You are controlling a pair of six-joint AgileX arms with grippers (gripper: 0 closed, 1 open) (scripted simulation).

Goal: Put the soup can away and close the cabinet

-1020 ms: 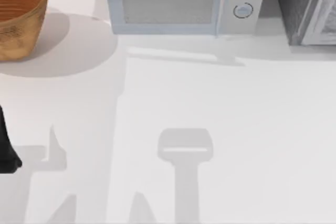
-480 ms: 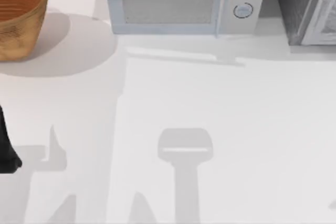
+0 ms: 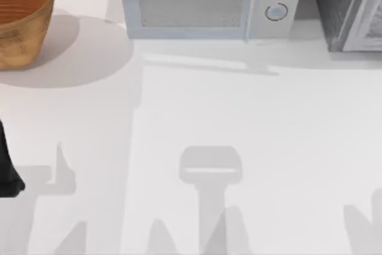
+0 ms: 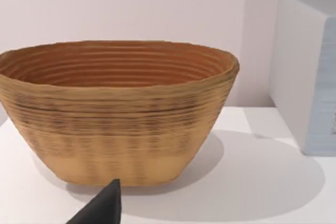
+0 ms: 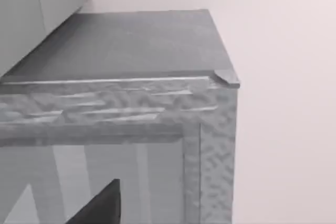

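Table scene seen from above, with both wrist views. The table (image 3: 256, 117) carries a basket (image 3: 21, 16) at its far left corner, a microwave (image 3: 203, 4) at the middle of the far edge, and the cabinet (image 3: 349, 10) at the far right corner. The left arm (image 3: 6, 171) rests at the table's left edge, and its gripper (image 4: 102, 208) points toward the basket, with the microwave's side wall just beyond. Whether this pincer is apart or together cannot be told. The right gripper (image 5: 100, 205) is raised near the cabinet's upper front corner, close to its dark top slab and rippled frame. Its state likewise cannot be told, and nothing can be made out in its hold. The can's place cannot be fixed from these views: the open table between the appliances bears only shadows, and the basket's interior, as the left wrist view presents it, looks bare. In the top view a pale panel stands slanted across the cabinet's dark body, which reads as a door that is not yet shut, though this is a judgement. On that reading the can may already be stowed inside, and the remaining step would be closing the door, with the right arm the one placed to do it. If the can is not inside, both steps remain.
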